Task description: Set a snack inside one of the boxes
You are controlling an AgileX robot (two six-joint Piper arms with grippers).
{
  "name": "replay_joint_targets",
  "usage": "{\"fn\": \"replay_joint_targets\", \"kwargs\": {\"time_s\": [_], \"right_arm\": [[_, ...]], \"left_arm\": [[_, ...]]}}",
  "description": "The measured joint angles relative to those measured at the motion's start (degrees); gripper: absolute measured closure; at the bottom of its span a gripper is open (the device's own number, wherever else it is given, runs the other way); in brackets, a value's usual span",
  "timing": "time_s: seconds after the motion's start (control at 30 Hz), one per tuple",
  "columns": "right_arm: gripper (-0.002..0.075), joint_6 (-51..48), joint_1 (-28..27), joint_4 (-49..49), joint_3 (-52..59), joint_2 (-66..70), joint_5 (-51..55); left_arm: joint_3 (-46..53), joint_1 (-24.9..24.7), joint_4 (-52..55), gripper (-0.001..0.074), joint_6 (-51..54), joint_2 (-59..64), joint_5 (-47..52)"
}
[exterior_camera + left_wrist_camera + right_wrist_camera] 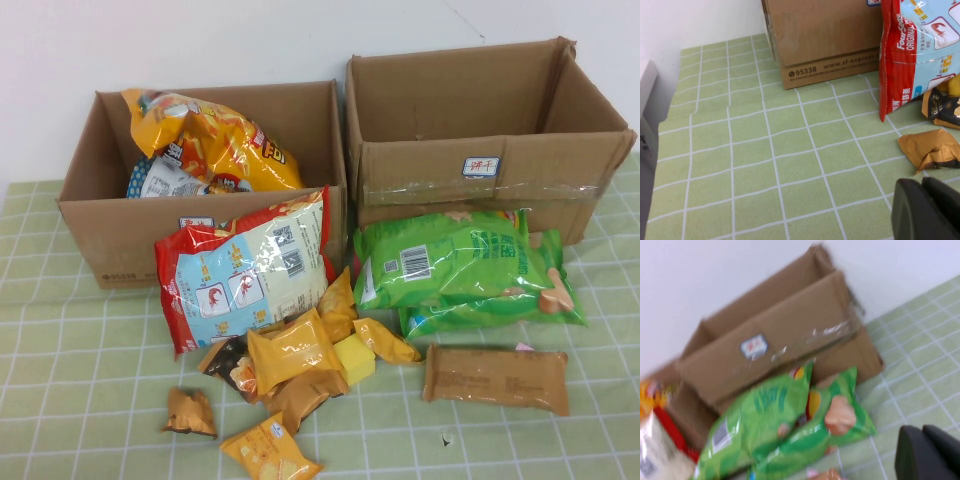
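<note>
The snack, a glossy yellow-orange chip bag point(215, 140), lies inside the lower brown box point(110, 235) at the back left, its top sticking up above the rim. The box's printed lower corner shows in the left wrist view point(830, 40). Neither gripper shows in the high view. My left gripper point(922, 186) is shut and empty, well above the green checked cloth in front of that box, near a small brown packet point(932, 150). My right gripper point(922, 432) is shut and empty over the cloth to the right of the green bags point(785, 425).
The taller taped box point(480, 150) stands open at the back right. A red-and-white shrimp bag point(250, 270) leans on the lower box's front. Green bags point(460, 270), a flat brown packet point(495, 378) and several small orange packets point(295, 350) lie on the cloth in front.
</note>
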Motion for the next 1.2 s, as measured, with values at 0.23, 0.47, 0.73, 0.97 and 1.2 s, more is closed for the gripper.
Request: {"fn": "replay_joint_targets", "kwargs": {"time_s": [0.23,0.47,0.73,0.97,1.2], "right_arm": [[0.0727,1.62,-2.33,-3.34,2.74,-4.09,-4.7],[0.0727,-21.39,-2.33,10.21,2.74,-4.82,0.88],[0.0727,-38.37,-2.33,23.02,2.64,-12.9,20.09],[0.0728,-43.55,-2.33,23.51,2.41,-12.9,21.46],[0.0728,-46.32,-2.33,23.51,2.29,-12.9,21.69]], "left_arm": [[0.0,0.0,-0.1,0.0736,0.0,0.0,0.04],[0.0,0.0,-0.1,0.0736,0.0,-0.02,0.04],[0.0,0.12,-0.21,0.0736,0.31,-0.13,0.13],[0.0,0.12,-0.21,0.0736,1.02,-0.13,0.13],[0.0,0.12,-0.21,0.0736,1.14,-0.13,0.13]]}}
